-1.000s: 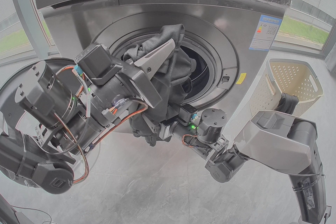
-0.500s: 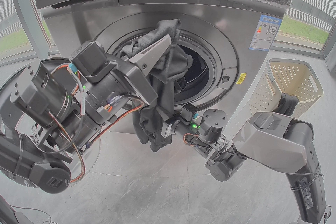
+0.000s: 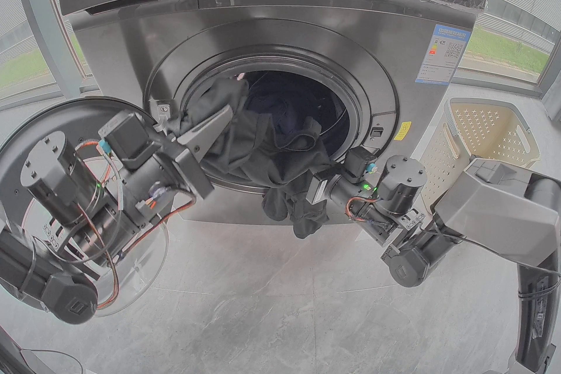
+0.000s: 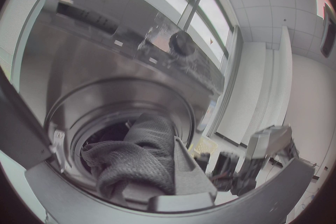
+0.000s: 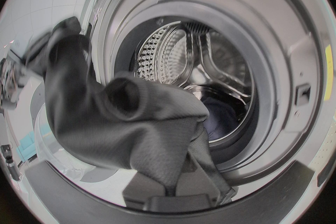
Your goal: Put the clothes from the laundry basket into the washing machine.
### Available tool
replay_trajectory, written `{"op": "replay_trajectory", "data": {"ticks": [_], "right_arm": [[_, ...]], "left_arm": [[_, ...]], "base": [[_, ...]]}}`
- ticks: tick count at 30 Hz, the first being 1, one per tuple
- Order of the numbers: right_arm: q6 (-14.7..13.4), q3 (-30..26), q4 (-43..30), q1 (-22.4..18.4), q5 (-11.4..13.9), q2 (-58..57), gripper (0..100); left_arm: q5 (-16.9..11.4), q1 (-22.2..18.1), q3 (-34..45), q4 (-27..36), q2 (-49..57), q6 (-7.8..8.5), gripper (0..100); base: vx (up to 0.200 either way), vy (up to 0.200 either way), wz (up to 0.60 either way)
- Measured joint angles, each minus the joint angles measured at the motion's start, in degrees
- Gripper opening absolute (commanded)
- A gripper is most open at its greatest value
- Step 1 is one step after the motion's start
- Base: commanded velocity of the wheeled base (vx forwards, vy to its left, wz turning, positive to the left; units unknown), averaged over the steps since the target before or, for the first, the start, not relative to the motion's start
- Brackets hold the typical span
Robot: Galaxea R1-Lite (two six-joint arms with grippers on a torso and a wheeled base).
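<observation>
- Your left gripper (image 3: 221, 118) sits at the left rim of the mouth of the silver front-loading washing machine (image 3: 350, 36). The arm angles up toward it, and the fingers are pinched on one end of the dark grey knit garment (image 3: 257, 150).
- That garment's long axis runs left to right across the mouth's lower rim, with a tail hanging below.
- Your right gripper (image 3: 312, 193), at the mouth's lower right, clamps the other end.

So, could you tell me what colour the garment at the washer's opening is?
Dark grey garment, seen best in the right wrist view.
</observation>
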State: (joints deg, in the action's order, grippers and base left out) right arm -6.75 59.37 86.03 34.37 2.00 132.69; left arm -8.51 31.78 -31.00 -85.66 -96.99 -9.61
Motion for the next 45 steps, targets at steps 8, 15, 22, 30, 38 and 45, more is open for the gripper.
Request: {"op": "replay_trajectory", "data": {"ticks": [8, 15, 22, 30, 38, 45], "right_arm": [[-0.4, -3.6, 0.0, -0.1, -1.0, -6.2, 0], [-0.7, -6.7, 0.1, 1.0, -1.1, -10.5, 0], [-0.8, -7.8, 0.0, 1.8, -1.3, -12.6, 0], [-0.9, -7.2, 0.0, 1.7, -1.3, -13.2, 0], [-0.9, -6.9, -0.1, 2.3, -1.7, -13.3, 0], [-0.9, -6.7, -0.5, 3.3, -2.0, -13.3, 0]], "left_arm": [[-0.5, -2.3, 10.3, -0.1, -1.7, 0.33, 0], [-0.5, -3.7, 14.6, -2.1, -7.3, 0.91, 100], [-0.5, -3.1, 17.8, -3.4, -11.9, 1.02, 100], [-5.7, -1.3, 27.3, -3.3, -13.0, 4.71, 100], [-6.2, -0.4, 23.0, -3.3, -13.4, 5.32, 100], [-6.2, 1.0, 8.4, -3.3, -16.7, 5.49, 100]], "base": [[0.000, 0.000, 0.00], [0.000, 0.000, 0.00], [0.000, 0.000, 0.00], [0.000, 0.000, 0.00], [0.000, 0.000, 0.00], [0.000, 0.000, 0.00]]}}
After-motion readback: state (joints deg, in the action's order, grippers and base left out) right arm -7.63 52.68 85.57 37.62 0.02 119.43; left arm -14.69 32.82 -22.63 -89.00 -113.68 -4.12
